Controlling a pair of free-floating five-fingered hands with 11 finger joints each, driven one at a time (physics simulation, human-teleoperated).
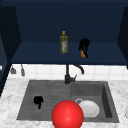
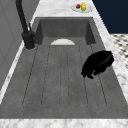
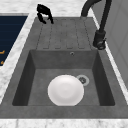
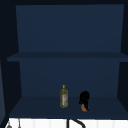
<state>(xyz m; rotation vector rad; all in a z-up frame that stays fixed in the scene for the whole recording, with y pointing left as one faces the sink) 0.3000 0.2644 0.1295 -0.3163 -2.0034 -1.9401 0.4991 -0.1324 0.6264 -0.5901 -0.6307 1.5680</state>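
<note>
While right hand (image 1: 84,46) clamps the orange object (image 1: 83,54) at frame centre-right | lift vertically, clear bottle (image 1: 63,42) | left hand (image 1: 38,100) curled, empty.

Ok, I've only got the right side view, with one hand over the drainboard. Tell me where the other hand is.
Observer: The right hand is up in the cabinet, low over its bottom shelf, fingers curled round a small brown thing.
Operator: Tell me what stands near it.
Observer: A bottle of yellowish liquid, upright, just left of the hand and apart from it.
Operator: Now describe the sink's front edge.
Observer: In the front view a red ball shows there, covering the left edge of the plate.
</note>
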